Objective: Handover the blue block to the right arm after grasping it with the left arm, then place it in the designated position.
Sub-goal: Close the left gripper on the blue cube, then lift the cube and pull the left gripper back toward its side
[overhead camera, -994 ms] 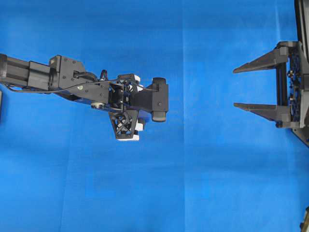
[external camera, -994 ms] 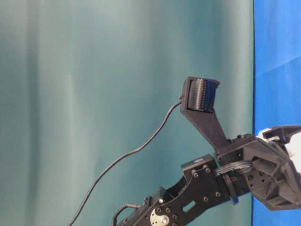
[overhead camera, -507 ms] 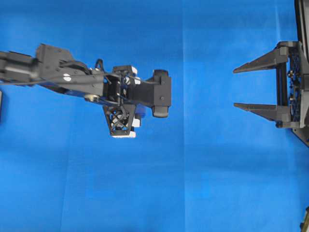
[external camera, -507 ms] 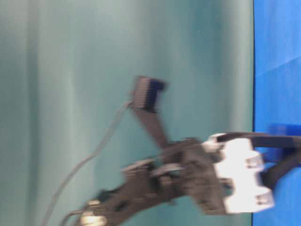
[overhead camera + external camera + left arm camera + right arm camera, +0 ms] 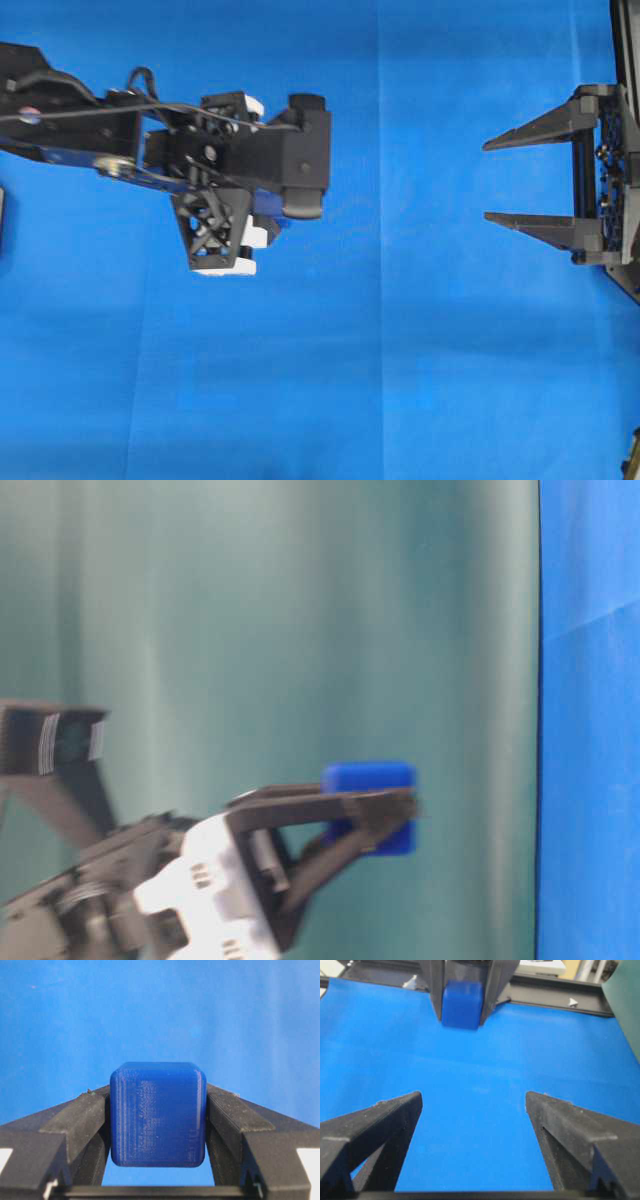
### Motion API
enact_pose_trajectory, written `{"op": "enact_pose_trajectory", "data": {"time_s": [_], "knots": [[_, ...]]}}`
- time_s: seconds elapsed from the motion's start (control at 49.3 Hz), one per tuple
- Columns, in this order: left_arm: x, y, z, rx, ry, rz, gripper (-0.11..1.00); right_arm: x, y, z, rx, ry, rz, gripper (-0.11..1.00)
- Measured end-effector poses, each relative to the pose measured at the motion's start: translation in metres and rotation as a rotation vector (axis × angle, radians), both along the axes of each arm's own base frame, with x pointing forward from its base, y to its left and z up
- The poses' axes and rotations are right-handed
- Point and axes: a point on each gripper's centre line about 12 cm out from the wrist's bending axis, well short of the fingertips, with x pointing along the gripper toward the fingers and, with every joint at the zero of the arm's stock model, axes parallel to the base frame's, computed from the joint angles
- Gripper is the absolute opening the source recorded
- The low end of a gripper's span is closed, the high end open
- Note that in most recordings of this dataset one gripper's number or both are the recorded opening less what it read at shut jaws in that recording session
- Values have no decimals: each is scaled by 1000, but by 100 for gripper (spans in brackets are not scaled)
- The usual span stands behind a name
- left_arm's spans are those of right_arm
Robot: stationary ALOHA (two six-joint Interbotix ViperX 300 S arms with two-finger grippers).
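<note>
Left claw (image 5: 158, 1125) grips blue block (image 5: 158, 1114) by its sides; right claw (image 5: 472, 1105) spread wide. Block looks stiff, light; take free faces.

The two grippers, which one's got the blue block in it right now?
The left gripper, the one with white blocks on its rail, is clamped on the blue block. The right gripper stands wide open and empty, apart from it.

Bare blue cloth (image 5: 420, 200) between left end effector (image 5: 265, 210) and right end effector (image 5: 495, 182).
</note>
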Motion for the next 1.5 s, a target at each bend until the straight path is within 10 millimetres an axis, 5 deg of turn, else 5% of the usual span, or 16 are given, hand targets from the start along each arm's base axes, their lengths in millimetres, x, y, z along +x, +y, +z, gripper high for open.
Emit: {"op": "enact_pose_trajectory", "data": {"time_s": [0.365, 1.502], "knots": [[-13, -2, 36, -8, -72, 3, 46, 0, 0, 0, 0, 0, 0, 98], [-13, -2, 36, -12, -74, 7, 46, 0, 0, 0, -1, 0, 0, 98]]}}
